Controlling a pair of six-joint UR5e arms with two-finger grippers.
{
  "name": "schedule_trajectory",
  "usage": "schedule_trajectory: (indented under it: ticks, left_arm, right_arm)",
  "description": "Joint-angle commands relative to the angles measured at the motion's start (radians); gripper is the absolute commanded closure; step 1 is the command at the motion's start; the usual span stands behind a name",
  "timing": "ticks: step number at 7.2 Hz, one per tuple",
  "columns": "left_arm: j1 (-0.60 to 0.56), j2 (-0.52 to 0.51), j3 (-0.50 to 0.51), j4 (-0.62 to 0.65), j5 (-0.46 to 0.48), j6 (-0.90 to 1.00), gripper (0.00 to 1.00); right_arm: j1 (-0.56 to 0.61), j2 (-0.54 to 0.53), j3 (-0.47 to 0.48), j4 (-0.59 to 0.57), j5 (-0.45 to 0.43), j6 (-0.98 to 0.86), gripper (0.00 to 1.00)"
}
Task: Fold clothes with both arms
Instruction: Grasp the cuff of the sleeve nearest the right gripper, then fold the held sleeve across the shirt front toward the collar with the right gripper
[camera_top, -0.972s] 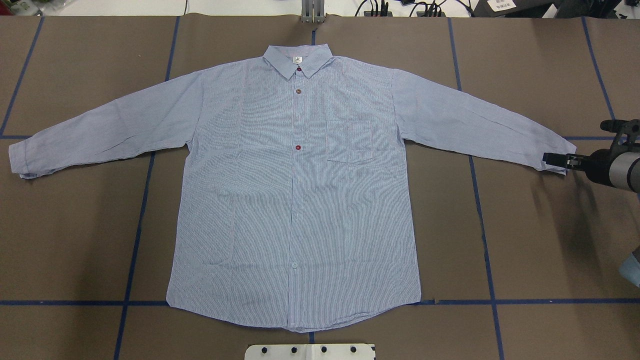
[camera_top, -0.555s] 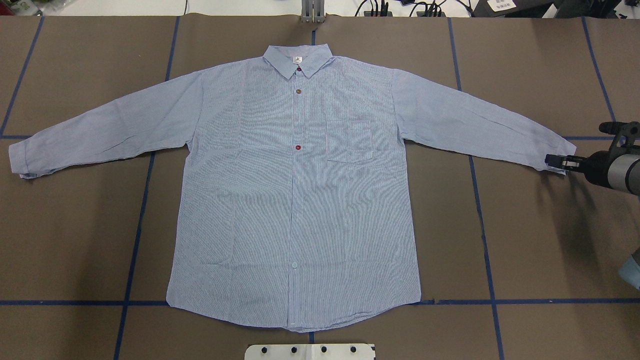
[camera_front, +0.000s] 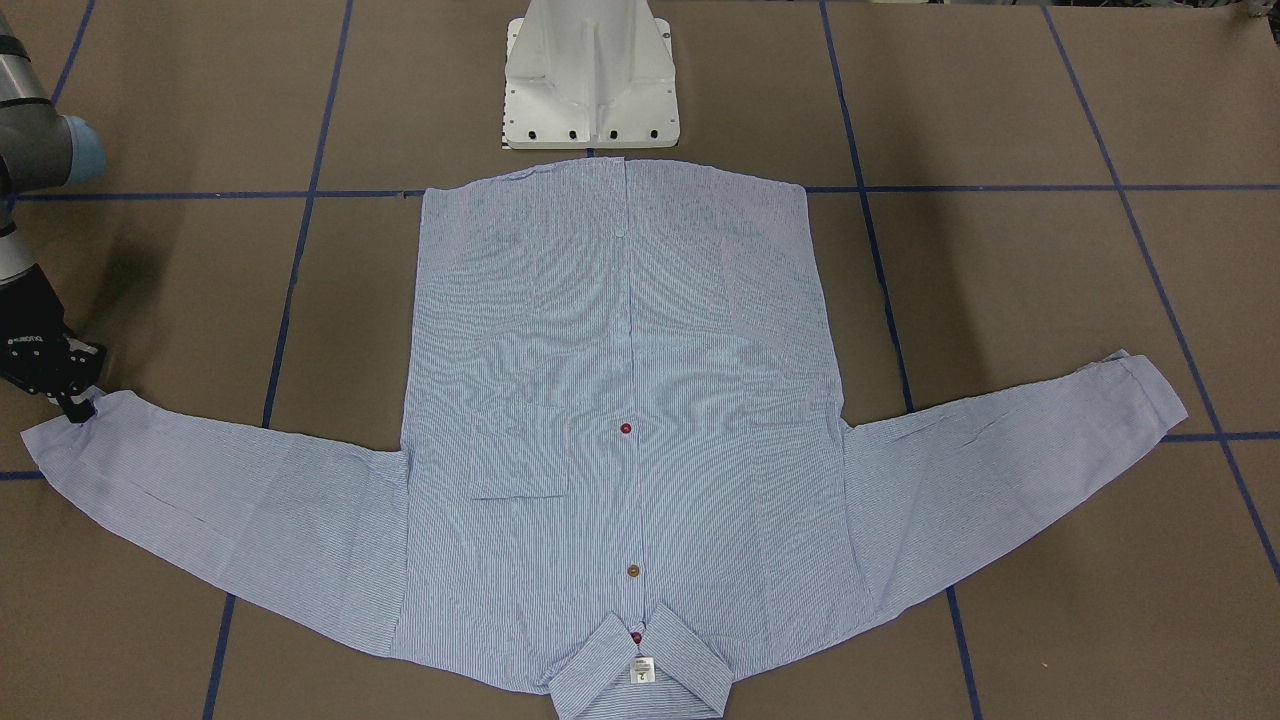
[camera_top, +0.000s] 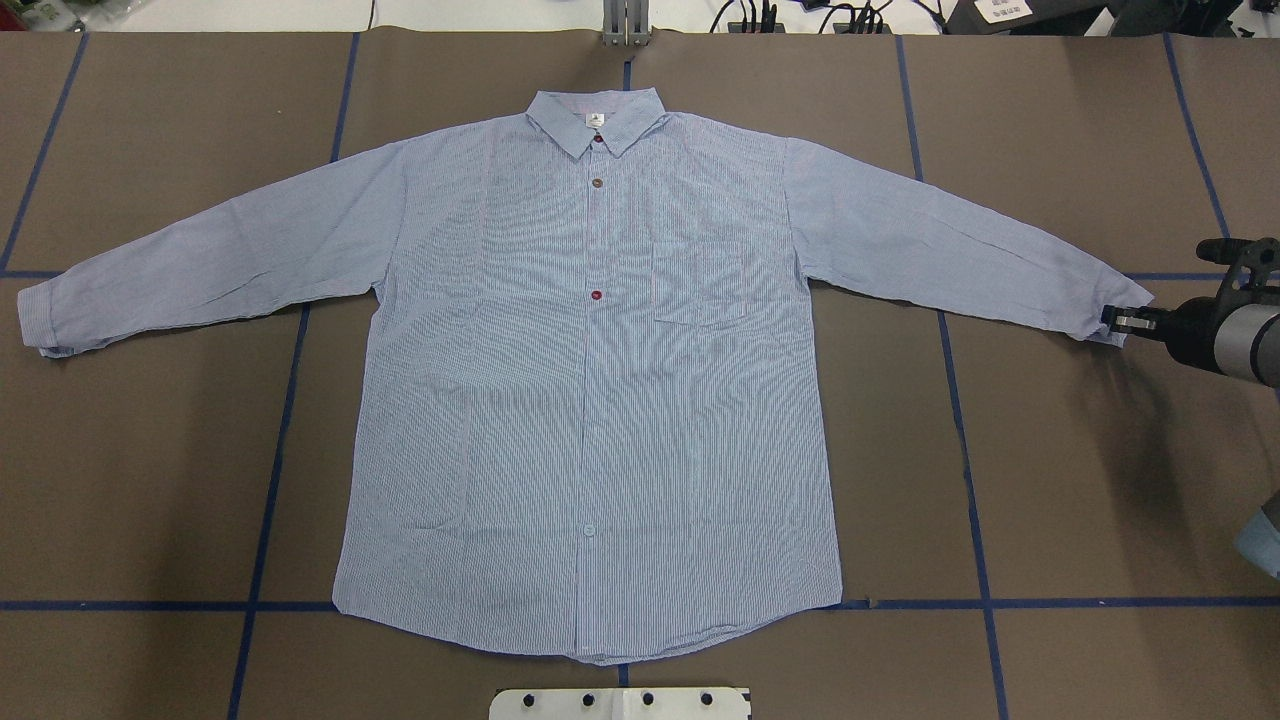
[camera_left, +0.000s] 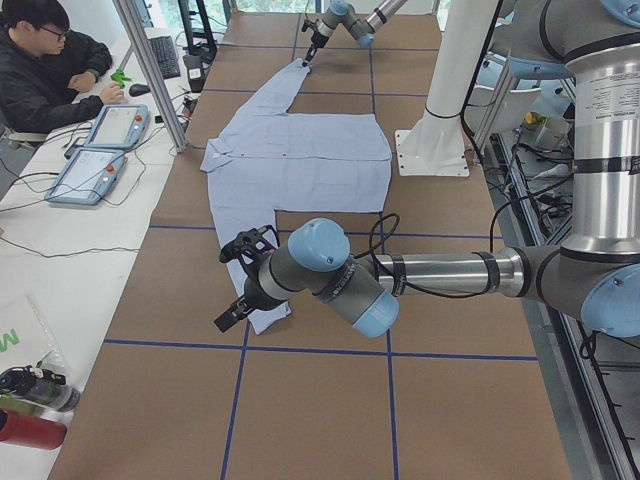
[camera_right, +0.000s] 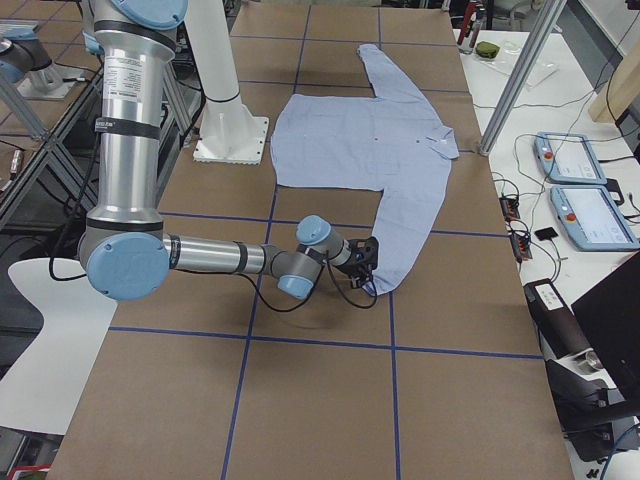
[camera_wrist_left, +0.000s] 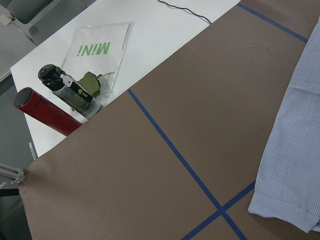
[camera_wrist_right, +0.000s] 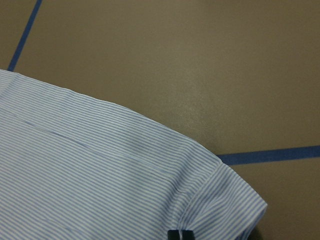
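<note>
The light blue striped shirt (camera_top: 600, 400) lies flat, front up, sleeves spread, collar at the far edge; it also shows in the front view (camera_front: 620, 330). My right gripper (camera_top: 1112, 322) is low at the end of the sleeve on the overhead view's right. In the right wrist view its fingertips (camera_wrist_right: 180, 235) stand nearly together on the puckered cuff (camera_wrist_right: 220, 200). It shows at the cuff corner in the front view (camera_front: 78, 408). My left gripper (camera_left: 230, 315) shows only in the exterior left view, just off the other cuff (camera_wrist_left: 280, 210); I cannot tell if it is open or shut.
The white pedestal base (camera_front: 590, 80) stands at the shirt's hem. Blue tape lines (camera_top: 270, 480) cross the brown table cover. A red flask (camera_wrist_left: 47, 112) and a bottle lie on the white bench past the table's left end. An operator (camera_left: 50, 70) sits beside teach pendants (camera_left: 100, 150).
My right gripper has closed on the cuff. The cuff's lower corner has drawn in slightly. The rest of the shirt has not moved.
</note>
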Motion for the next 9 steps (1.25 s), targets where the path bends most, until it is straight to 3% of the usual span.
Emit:
schedule_trajectory:
  ticks: [1,3,4,6,7,9]
  left_arm:
    - [0.000,0.000,0.000,0.000,-0.001,0.000,0.00]
    - [0.000,0.000,-0.001,0.000,-0.002,0.000,0.00]
    - [0.000,0.000,0.000,0.000,-0.002,0.000,0.00]
    - [0.000,0.002,0.000,0.000,-0.002,-0.002,0.00]
    - [0.000,0.000,0.000,0.000,-0.004,-0.002,0.00]
    - [0.000,0.000,0.000,0.000,-0.002,-0.003,0.00]
  right_arm:
    - [0.006,0.000,0.093,-0.050,0.025,-0.003,1.00]
    - [0.035,0.059,0.303,-0.388,0.044,-0.001,1.00]
    - [0.034,0.184,0.346,-0.568,0.041,0.000,1.00]
    - [-0.003,0.488,0.333,-0.873,0.032,0.003,1.00]
    - [-0.049,0.603,0.303,-0.938,-0.003,0.064,1.00]
    - [-0.171,0.783,0.192,-0.933,-0.202,0.135,1.00]
